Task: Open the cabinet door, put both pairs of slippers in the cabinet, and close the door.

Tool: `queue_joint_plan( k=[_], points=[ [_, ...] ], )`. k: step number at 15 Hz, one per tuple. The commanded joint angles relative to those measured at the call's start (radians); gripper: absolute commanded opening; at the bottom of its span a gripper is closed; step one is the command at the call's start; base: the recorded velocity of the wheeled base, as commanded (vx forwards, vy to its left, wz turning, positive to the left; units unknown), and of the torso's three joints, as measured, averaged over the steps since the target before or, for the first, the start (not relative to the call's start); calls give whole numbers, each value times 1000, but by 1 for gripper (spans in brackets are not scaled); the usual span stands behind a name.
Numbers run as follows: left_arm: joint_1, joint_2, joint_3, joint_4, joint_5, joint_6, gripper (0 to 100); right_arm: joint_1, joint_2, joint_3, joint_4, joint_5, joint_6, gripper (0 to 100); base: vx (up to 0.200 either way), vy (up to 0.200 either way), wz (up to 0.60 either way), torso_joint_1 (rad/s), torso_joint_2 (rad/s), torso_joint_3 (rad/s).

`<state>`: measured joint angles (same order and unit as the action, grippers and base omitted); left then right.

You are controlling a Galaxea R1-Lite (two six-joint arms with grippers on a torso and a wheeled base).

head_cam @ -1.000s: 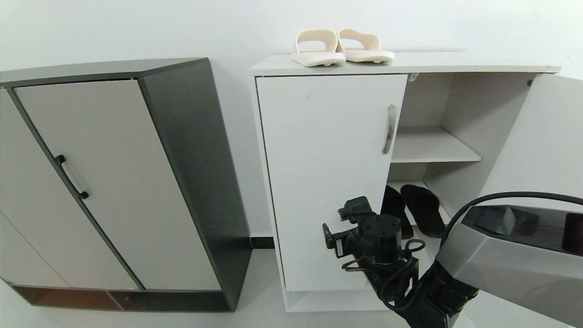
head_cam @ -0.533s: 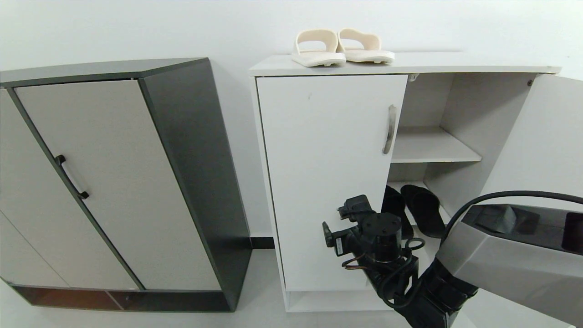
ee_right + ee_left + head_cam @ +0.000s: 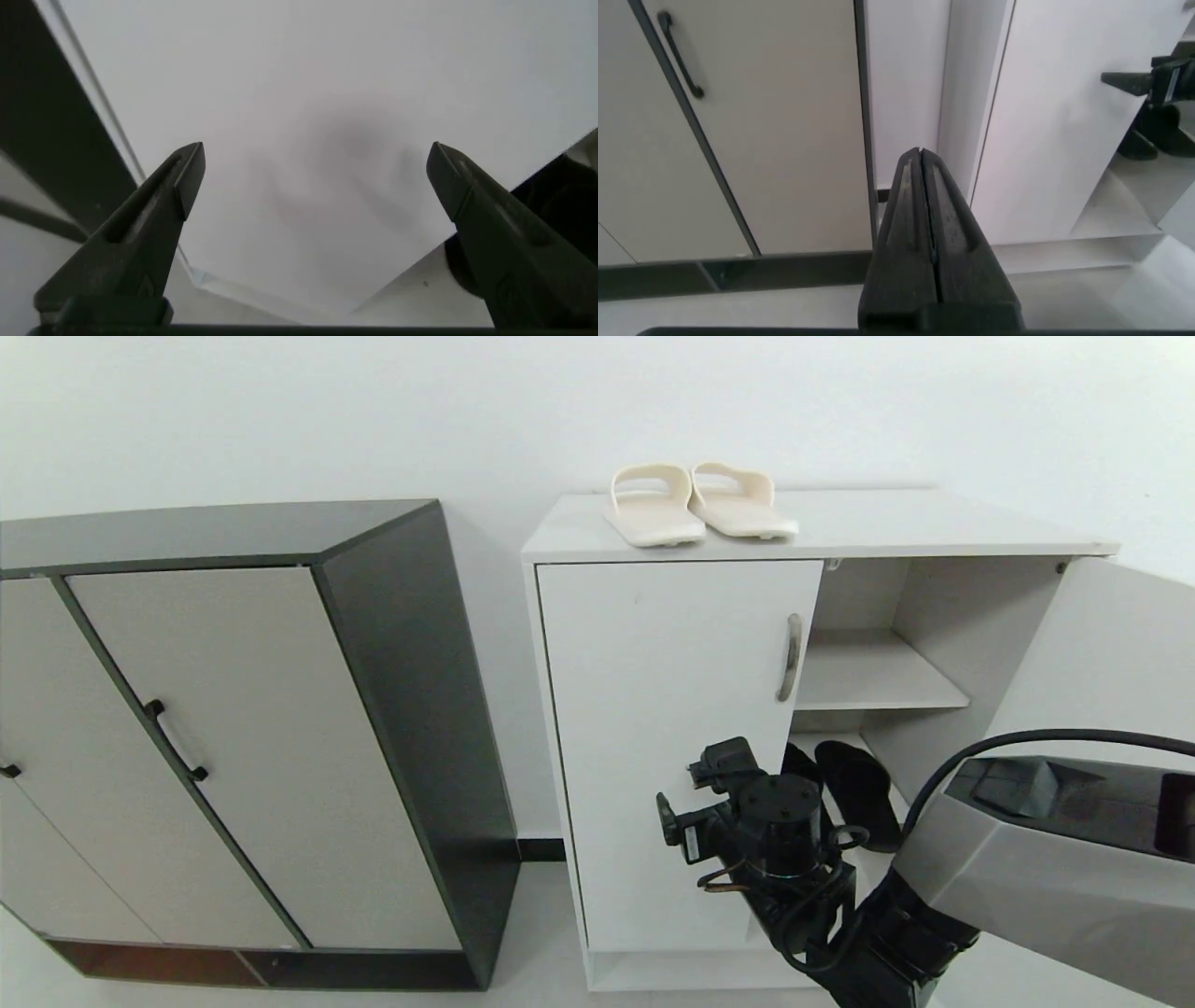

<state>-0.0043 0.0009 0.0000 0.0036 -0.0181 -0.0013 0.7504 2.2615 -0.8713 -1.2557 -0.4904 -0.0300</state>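
Cream slippers (image 3: 700, 504) are lying near-to-far on the white cabinet top (image 3: 934, 518). They are sitting well above your right gripper (image 3: 313, 177), which is hanging spread before the closed left door (image 3: 653, 709).

No legible text, numbers or signs, nothing readable made out on cabinet (image 3: 672, 709) or slippers (image 3: 695, 504), small pale patch (image 3: 692, 845) noted on right arm (image 3: 1027, 868), too small to be read.
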Motion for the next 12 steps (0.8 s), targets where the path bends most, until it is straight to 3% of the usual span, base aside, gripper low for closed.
queue_joint_plan(
  k=[1,12],
  points=[
    [1,1,0,-1,0,0,0,1,0,0,-1,0,1,100,0,0,0,119,-471,-349],
    [1,1,0,-1,0,0,0,7,-14,17,-1,-2,-2,100,0,0,0,155,-477,-324]
  ],
)
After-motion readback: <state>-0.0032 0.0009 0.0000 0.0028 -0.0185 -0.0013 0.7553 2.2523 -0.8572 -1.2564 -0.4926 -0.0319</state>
